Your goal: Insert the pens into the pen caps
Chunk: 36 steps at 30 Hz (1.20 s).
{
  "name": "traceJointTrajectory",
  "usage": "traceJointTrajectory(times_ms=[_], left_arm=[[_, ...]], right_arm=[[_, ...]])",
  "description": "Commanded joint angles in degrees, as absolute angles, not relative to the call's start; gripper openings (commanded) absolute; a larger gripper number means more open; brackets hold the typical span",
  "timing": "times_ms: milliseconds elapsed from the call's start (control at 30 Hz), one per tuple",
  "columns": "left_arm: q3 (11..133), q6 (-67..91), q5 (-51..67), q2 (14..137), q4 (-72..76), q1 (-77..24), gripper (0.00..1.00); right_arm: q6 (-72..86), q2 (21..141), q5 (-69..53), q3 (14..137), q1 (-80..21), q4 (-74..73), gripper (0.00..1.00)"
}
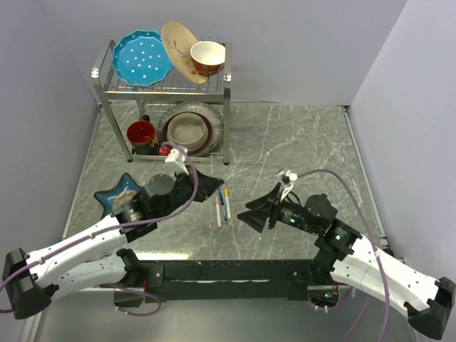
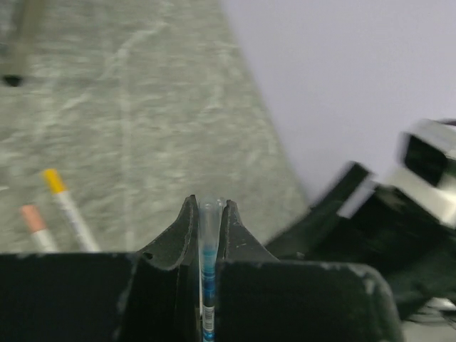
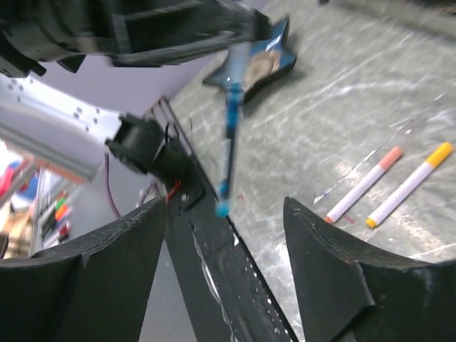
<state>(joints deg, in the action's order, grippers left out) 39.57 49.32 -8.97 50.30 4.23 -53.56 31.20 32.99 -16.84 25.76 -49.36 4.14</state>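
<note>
left gripper [image 2: 208, 211] is clenched on a blue pen [image 2: 207, 285], which sits upright in the narrow slot between its two fingers. the pen's pale, clear end pokes out just past the fingertips. whether that end wears a cap cannot be told.

from the right wrist camera, the blue pen hangs tilted from the left gripper above, with its bright blue lower tip pointing down. the tip sits ahead of the wide gap between the right gripper's two fingers, touching neither. right gripper [image 3: 226, 206] is spread wide and holds nothing.

two white pens lie on the grey marble table [image 1: 299, 142], side by side and nearly parallel, close but not touching. seen from the left gripper, they lie ahead and off to its left. seen from the right gripper, they lie ahead and to its right, beyond its right finger. one white pen [image 3: 360, 189] has an orange cap [image 3: 390, 157] on its far end. the other white pen [image 3: 406, 187] has a yellow cap [image 3: 440, 151] on its far end.

a blue star dish [image 3: 267, 53] rests on the table far ahead of the right gripper, behind the hanging pen. in the overhead view the two grippers face each other over the table, near but apart, and a dish rack [image 1: 164, 89] stands well beyond the left gripper.
</note>
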Motion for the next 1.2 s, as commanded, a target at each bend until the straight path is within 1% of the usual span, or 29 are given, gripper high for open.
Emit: traceJointTrajectory(times_ms=[0,167,367,600,700,800,900,933,1033,1100,1133,1167], left_arm=[[44.8,42.5,-14.5,55.1,-12.9,-49.8,0.01],[44.5,43.8,-14.5,62.1,-15.9,-42.9,0.01],[41.9,45.1,-15.3,68.9,-12.9,-41.9,0.01],[47.0,45.0,-15.2,79.8,-13.9,-41.5,0.01],[48.1,45.7,-14.9,83.5,-13.6,-41.1,0.04],[49.0,46.1,-13.6,86.1,-14.1,-40.6,0.09],[49.5,46.5,-12.8,86.8,-14.7,-40.1,0.20],[49.7,46.3,-12.7,86.5,-15.0,-39.9,0.31],[50.1,45.8,-12.6,84.8,-16.2,-39.6,0.45],[51.1,45.2,-12.7,83.7,-17.3,-39.6,0.52],[51.6,44.4,-12.7,82.1,-17.8,-39.6,0.59],[52.4,43.8,-12.4,81.1,-18.6,-39.6,0.63]], right_arm=[[33.0,27.9,-10.9,26.6,-49.7,0.8,0.75],[34.4,26.0,-8.8,26.2,-49.7,-0.9,0.76],[36.2,24.4,-1.2,27.9,-49.7,-7.9,0.75],[38.3,24.7,2.6,29.7,-49.7,-11.8,0.75],[38.2,25.4,2.7,30.1,-49.7,-12.2,0.75],[38.8,25.7,3.1,30.4,-49.7,-12.5,0.75],[39.1,26.1,3.3,30.9,-49.7,-12.8,0.75],[39.1,26.3,3.3,31.1,-49.7,-13.1,0.75],[39.5,26.5,4.6,31.6,-49.7,-13.3,0.75],[40.3,26.5,6.4,32.2,-49.7,-14.4,0.75],[40.3,26.4,6.6,32.3,-49.7,-14.8,0.75],[40.2,26.4,6.4,32.8,-49.7,-15.5,0.75]])
